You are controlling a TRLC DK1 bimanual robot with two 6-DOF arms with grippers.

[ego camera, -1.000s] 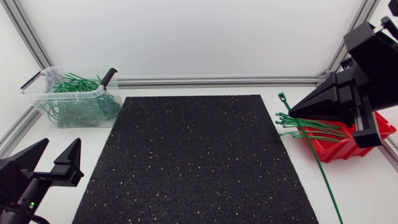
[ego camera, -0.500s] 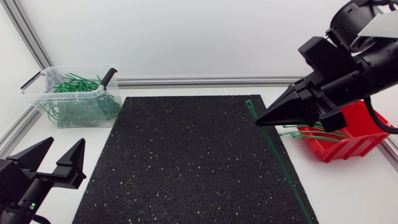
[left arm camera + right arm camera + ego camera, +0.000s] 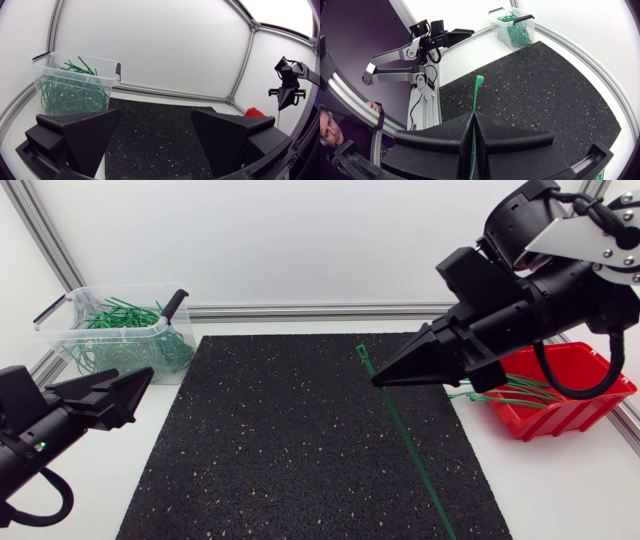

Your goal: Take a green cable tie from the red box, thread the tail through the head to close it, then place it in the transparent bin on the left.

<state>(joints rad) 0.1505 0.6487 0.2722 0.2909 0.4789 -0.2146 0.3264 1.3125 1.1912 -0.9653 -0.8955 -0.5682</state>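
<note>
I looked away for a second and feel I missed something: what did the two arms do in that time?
The right gripper, shut on a green cable tie, swung from above the red box leftward over the black mat, carrying the tie with it. The left gripper, open, turned and slid toward the mat's edge. The transparent bin, red box and mat stayed put.

Green cable tie; black mat with pale speckles; red box at 3 o'clock; clear bin of green ties at 10 o'clock; left tool and right tool matte black; table white
</note>
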